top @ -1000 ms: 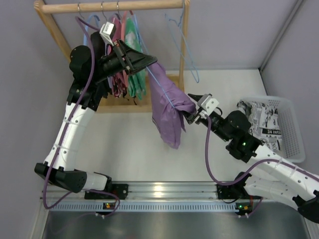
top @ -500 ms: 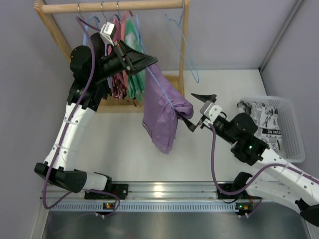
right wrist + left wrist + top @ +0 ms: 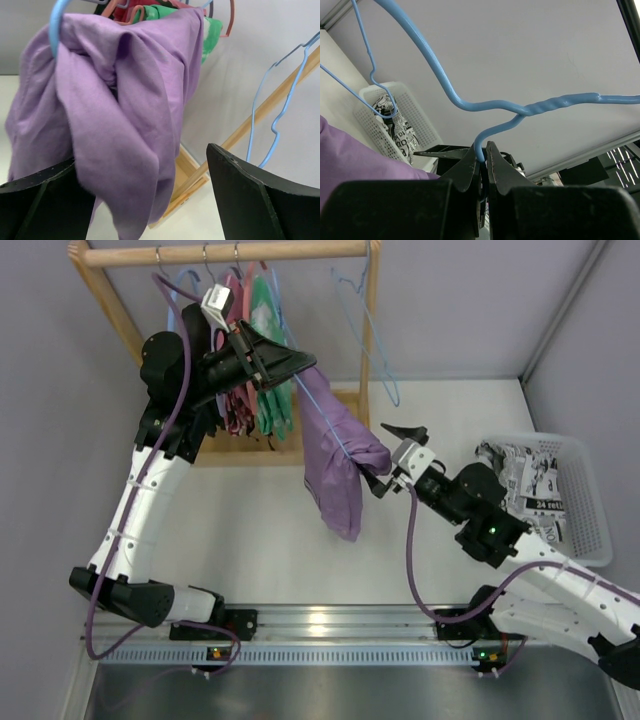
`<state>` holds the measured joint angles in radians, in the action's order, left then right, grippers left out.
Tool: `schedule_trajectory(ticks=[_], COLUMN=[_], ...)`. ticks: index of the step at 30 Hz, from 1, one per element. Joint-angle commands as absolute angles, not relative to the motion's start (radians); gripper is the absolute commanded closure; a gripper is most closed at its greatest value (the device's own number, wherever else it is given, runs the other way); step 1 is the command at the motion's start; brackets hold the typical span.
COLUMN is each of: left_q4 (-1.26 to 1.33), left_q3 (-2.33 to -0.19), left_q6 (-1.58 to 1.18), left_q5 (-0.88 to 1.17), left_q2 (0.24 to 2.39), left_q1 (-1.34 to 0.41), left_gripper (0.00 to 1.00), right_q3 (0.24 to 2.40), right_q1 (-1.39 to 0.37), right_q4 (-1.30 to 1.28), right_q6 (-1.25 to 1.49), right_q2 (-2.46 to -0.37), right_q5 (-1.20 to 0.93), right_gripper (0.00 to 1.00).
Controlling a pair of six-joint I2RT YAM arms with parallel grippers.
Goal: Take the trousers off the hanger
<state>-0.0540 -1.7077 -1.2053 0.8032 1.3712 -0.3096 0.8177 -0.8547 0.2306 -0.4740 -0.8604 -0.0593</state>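
The lilac trousers [image 3: 335, 455] hang bunched over the thin light-blue wire hanger [image 3: 308, 400], out in front of the rack. My left gripper [image 3: 300, 365] is shut on the hanger's wire near its twisted neck; the left wrist view shows the wire [image 3: 520, 110] pinched between the jaws [image 3: 481, 156]. My right gripper [image 3: 382, 458] is open at the right edge of the trousers. In the right wrist view the cloth [image 3: 125, 125] hangs between its spread fingers [image 3: 260, 200], against the left one, and the hanger [image 3: 54, 25] curves over the top.
A wooden rack [image 3: 220, 252] at the back holds pink and green garments [image 3: 262, 390] on other hangers and an empty blue wire hanger [image 3: 362, 330]. A white basket [image 3: 590, 500] with printed cloth stands at the right.
My right gripper opened and drew back to the right, letting the trousers swing left. It has now come back to the cloth's right edge, still open. The left arm has not moved.
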Motion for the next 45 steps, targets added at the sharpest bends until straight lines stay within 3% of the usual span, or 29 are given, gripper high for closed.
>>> schedule_trajectory(ticks=[1,6,9,12,13,14,29,45], left_q4=[0.054,0.054,0.054,0.054,0.054,0.054,0.055,0.023], left_q3=[-1.761,-1.753,-1.738,-1.708,-1.697,-1.686,-1.332,-1.131], left_q6=[-1.221,-1.221,-1.221,-1.221,-1.221,-1.221,-1.071,-1.046], left_q5=[0.787,0.785,0.785,0.785,0.784,0.784,0.775,0.767], left_q2=[1.354,1.347,1.339,1.328,1.324,1.321,1.246,1.207], left_q1=[-0.314,-0.318,-0.321,-0.322,-0.322,-0.322,-0.448,-0.48], left_gripper=[1.0,1.0,1.0,1.0,1.0,1.0,1.0,1.0], right_q3=[0.847,0.865,0.884,0.906,0.916,0.942,1.247,1.468], right_q1=[-0.861,-0.857,-0.857,-0.857,-0.859,-0.858,-0.857,-0.857], right_q4=[0.356,0.44,0.471,0.486,0.483,0.477,0.223,0.256], right_q6=[-0.492,-0.503,-0.502,-0.5,-0.494,-0.488,-0.338,-0.321], right_q2=[-0.897,-0.943,-0.974,-0.982,-0.98,-0.979,-0.894,-0.98], right_q5=[-0.005,-0.005,0.031,0.037,0.041,0.044,0.06,0.052], right_gripper=[0.17,0.26,0.43,0.74,0.91,0.99,1.0,1.0])
